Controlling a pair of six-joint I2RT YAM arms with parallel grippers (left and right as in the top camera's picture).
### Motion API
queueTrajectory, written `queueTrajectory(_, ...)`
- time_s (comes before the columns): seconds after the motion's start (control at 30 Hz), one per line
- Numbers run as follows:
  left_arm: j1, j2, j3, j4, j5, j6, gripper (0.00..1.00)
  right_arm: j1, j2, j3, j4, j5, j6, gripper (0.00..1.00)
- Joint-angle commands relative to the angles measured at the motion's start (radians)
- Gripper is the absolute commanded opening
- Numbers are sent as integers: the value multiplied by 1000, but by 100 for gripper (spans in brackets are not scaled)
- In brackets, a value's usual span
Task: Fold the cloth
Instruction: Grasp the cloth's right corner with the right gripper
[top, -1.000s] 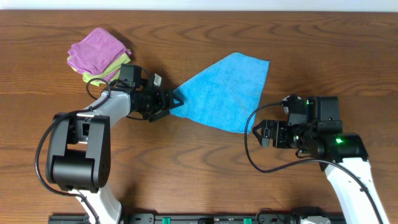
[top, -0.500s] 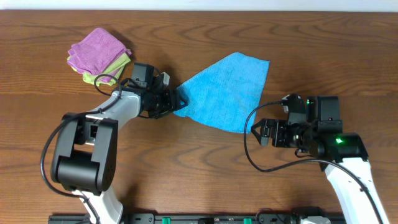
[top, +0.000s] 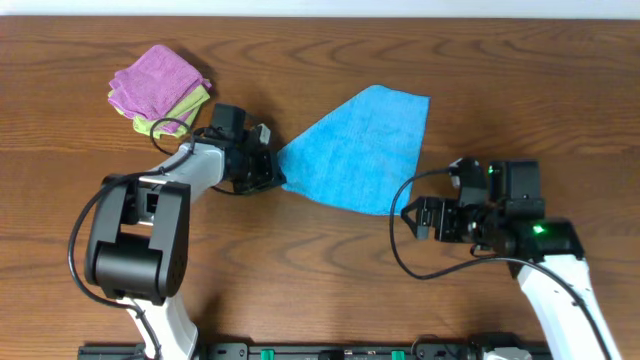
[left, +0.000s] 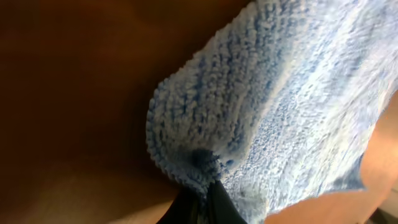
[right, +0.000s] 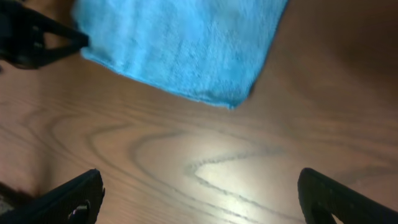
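Your left gripper (top: 274, 170) is pinching the left corner of the cloth (top: 360, 148), which lies flat as a rough triangle mid-table (top: 300, 265) (the wrist view shows bunched pile between the fingers). Your right gripper (top: 413, 218) has its fingers spread wide, holding nothing, just beside the cloth's lower right corner. A purple cloth (top: 155, 75) sits on a green cloth (top: 192, 104) at the far left.

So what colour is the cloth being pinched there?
Plain sky-blue cloth, no pattern; it shows best in the overhead view.
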Motion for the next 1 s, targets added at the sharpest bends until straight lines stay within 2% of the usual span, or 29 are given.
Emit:
queueTrajectory(0.0,18,7,27,-79,-59,83,6,-6,32,-99,75,-43,35,97)
queueTrajectory(0.13,16,-21,54,-164,-58,104,6,-6,80,-179,220,-69,106,93)
queueTrajectory(0.27,16,-52,54,-200,-35,105,6,-6,151,-212,331,-92,167,93)
queueTrajectory(0.37,15,-66,54,-200,0,103,6,-3,214,-213,383,-95,201,93)
queueTrajectory(0.67,15,-74,54,-200,39,103,6,-3,391,-213,549,-167,291,85)
queueTrajectory(0.97,15,-74,54,-199,39,103,6,58,452,-212,657,-187,339,79)
